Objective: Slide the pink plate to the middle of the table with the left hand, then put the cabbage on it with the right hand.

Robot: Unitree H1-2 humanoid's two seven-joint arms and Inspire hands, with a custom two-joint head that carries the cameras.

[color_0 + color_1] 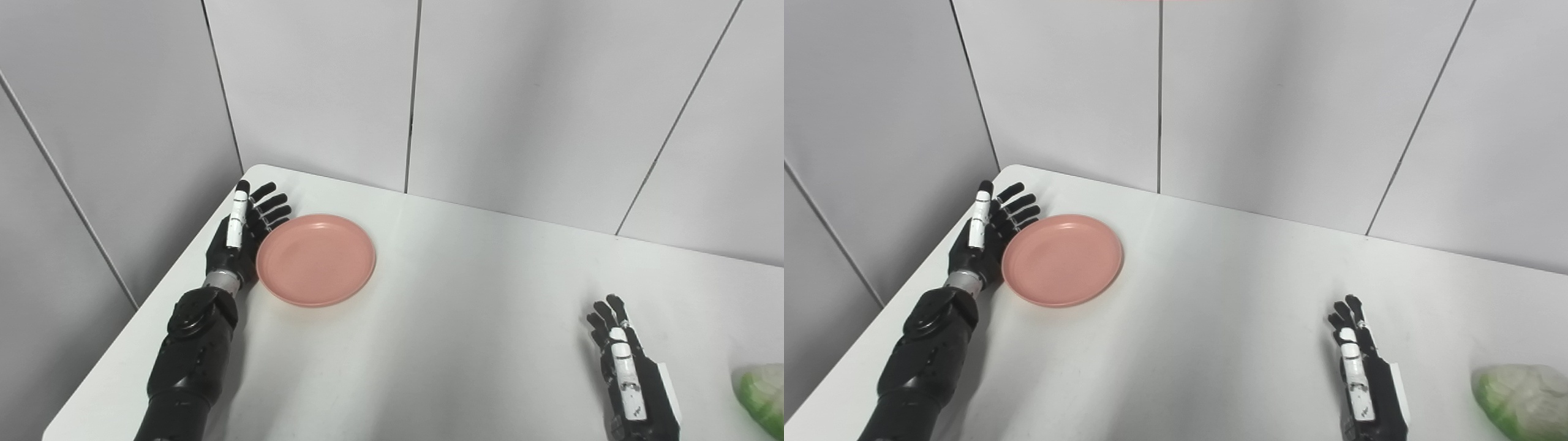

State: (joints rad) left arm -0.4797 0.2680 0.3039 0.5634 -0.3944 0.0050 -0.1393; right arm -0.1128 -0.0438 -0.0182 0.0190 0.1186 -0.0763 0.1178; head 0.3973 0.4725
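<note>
The pink plate lies flat on the white table, toward its far left. My left hand is open, fingers straight, with its palm against the plate's left rim. The cabbage, pale green and wrapped in clear film, lies at the table's near right, partly cut off in the left eye view. My right hand is open and empty, resting on the table a little left of the cabbage, not touching it.
Grey wall panels stand close behind the table and along its left side. The table's left edge runs just beside my left forearm. Bare tabletop lies between the plate and my right hand.
</note>
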